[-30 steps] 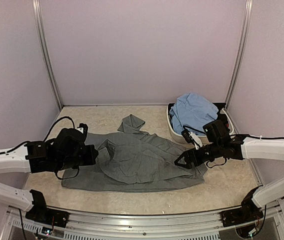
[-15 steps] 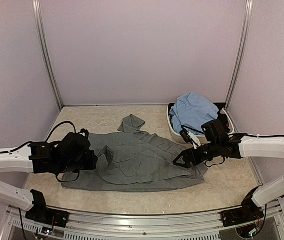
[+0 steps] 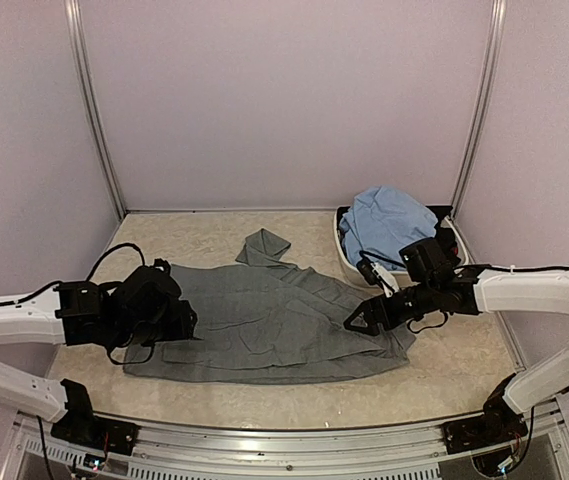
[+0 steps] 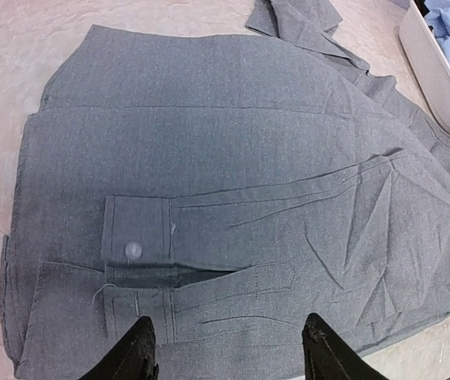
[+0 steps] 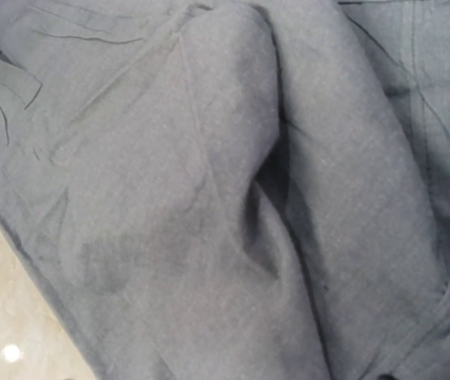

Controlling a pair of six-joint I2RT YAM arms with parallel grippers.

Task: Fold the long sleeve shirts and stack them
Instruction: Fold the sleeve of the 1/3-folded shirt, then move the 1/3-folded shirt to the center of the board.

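Left claw [image 4: 228,320] wide over the grey shirt's [image 4: 232,158] cuffed sleeve, right claw [image 3: 356,318] wide at its right edge.

White basin [image 3: 345,252] far right on mottled beige table [image 3: 184,238]; lilac walls [image 3: 284,100] around.

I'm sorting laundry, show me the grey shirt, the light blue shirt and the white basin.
grey shirt [image 3: 274,320], top view, middle of its body.
light blue shirt [image 3: 389,222], top view, top of the heap.
white basin [image 4: 434,83], left wrist view, outer wall.
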